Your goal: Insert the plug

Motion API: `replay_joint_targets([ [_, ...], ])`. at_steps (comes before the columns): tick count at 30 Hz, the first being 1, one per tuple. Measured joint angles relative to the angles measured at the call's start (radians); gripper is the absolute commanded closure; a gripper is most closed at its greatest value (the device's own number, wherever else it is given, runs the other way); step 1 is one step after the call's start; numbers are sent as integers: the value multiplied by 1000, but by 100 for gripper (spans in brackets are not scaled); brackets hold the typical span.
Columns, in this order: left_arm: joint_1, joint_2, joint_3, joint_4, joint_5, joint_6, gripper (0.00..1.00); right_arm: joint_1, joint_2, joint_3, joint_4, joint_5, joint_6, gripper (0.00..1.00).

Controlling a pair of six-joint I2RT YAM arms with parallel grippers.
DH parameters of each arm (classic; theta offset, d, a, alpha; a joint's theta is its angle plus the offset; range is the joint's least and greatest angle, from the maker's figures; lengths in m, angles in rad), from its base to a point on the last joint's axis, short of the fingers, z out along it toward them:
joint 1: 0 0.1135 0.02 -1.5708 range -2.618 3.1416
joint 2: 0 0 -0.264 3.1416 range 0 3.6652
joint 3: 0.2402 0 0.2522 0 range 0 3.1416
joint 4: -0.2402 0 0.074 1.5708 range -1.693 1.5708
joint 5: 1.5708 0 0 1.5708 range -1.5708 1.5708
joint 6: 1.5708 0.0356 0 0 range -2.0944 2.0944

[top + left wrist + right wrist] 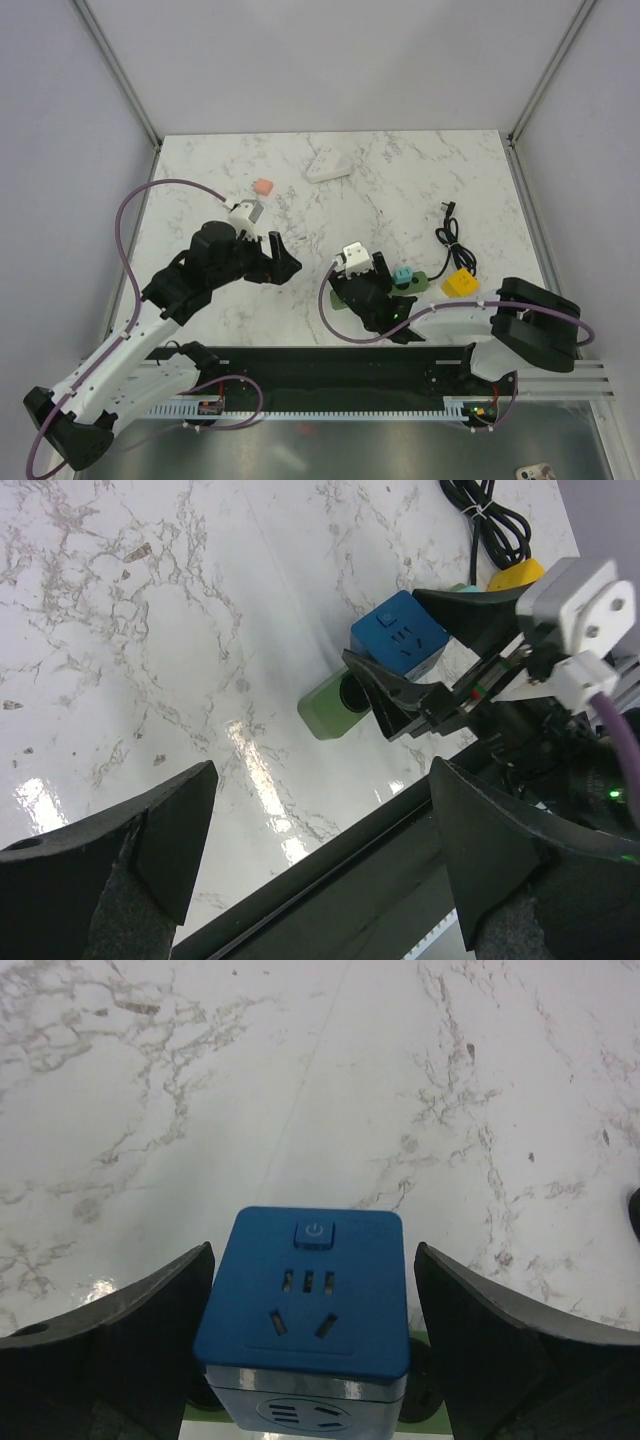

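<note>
Plug (305,1300): upright on strip (325,708), between spread fingers of right gripper (312,1255), unclamped. Left gripper (322,770): fingers apart, farther off.

Bright, even overhead light; glare streaks on marble table (250,760); soft shadows.

Three cameras: one fixed high up, one on each wrist.

The top external camera sits above and behind the arm bases at the near edge and looks down over the whole marble table (420,180) from a distance. The left wrist camera looks low toward the right, past the left gripper (322,770), onto the right gripper (385,625), the blue plug (400,640) and the green power strip (322,708). The right wrist camera looks down on this same plug from very near. The top view shows that spot small, at near right.
</note>
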State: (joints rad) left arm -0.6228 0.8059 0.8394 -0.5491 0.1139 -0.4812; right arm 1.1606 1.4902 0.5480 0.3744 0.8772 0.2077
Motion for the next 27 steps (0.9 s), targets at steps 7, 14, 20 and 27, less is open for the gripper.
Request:
replay_joint_targets([
  [7,2,3,11,0,0,0,6,-42,-143,116,-157,-146,-31,12],
  [14,10,-17,12,-3,-3,1,5,-99,-143,425,-579,-312,100,15],
  [20,26,-49,-5,-3,-9,2,5,-101,-29,708,-920,-403,148,14],
  [27,28,-93,-45,-34,-9,3,5,-124,208,922,-1230,-495,167,10],
])
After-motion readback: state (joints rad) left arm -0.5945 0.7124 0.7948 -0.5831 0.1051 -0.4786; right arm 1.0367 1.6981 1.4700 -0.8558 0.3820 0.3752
